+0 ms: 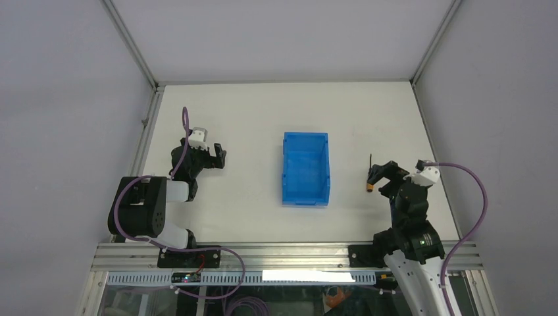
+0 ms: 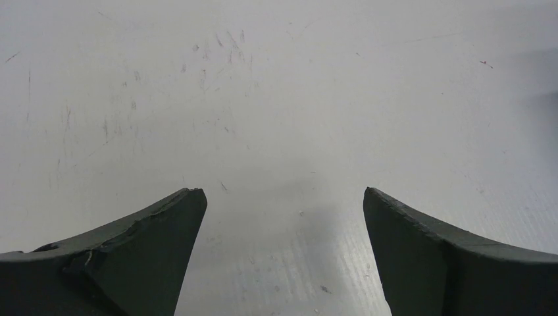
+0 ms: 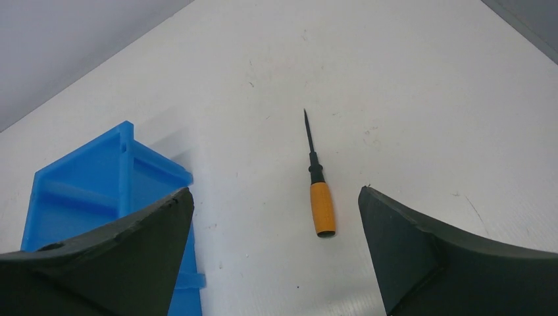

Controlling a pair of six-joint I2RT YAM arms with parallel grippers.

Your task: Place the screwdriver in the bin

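The white table (image 1: 263, 118) is bearing the bin (image 1: 306, 136) centrally; the screwdriver (image 3: 316, 178) is lying right of it, under the spread right gripper (image 1: 383, 174), clearest from the right wrist. Left gripper (image 2: 283, 197) is hovering spread, empty

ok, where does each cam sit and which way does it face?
Top external: above, behind the bases, looking down at the table; both arms, left hand, right hand show.
Left wrist: on the left arm, facing bare table; own open fingers.
Right wrist: facing screwdriver and bin; own open fingers.
Shared: top and right wrist see screwdriver, bin.
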